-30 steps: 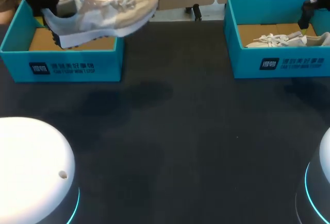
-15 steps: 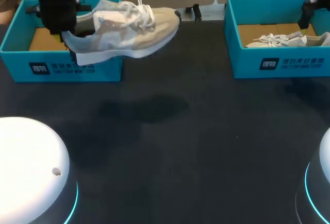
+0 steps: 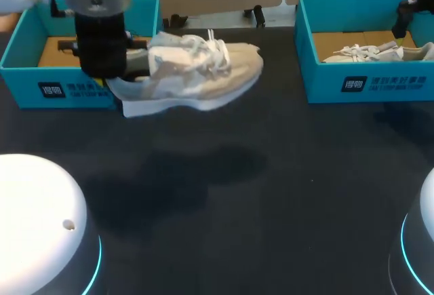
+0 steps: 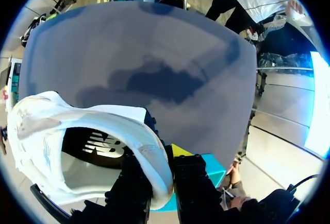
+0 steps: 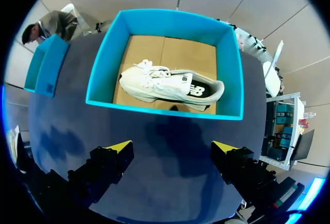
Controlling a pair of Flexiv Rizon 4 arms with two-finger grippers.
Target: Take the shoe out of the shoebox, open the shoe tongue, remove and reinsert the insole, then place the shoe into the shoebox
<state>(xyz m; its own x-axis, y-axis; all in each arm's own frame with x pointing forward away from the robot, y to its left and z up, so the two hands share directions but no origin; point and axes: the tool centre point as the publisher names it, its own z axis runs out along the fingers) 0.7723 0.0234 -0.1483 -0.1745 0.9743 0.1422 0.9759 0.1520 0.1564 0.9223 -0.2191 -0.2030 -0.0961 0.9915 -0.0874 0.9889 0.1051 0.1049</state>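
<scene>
1. Sneaker (image 3: pixel 196 74) hung in the air over the far-left part of the tabletop (image 3: pixel 271 193), sole down and roughly level. It was just off the right front corner of the left shoebox (image 3: pixel 20 85).
2. At its heel, the left gripper (image 4: pixel 161 175) pinched the collar, one finger inside the opening and one outside.
3. The long axis of the sneaker ran along the far edge, heel toward the left edge, toe toward the right edge, laces up.
4. Near the far-right corner, the right gripper (image 5: pixel 172 149) hovered spread and empty before the right shoebox (image 3: pixel 380 81), where a second sneaker (image 3: pixel 369 52) lay. It was well apart from the carried shoe.
5. The left arm was clearly nearer. Setting down likely called for lowering onto the middle, toe facing the right arm.
</scene>
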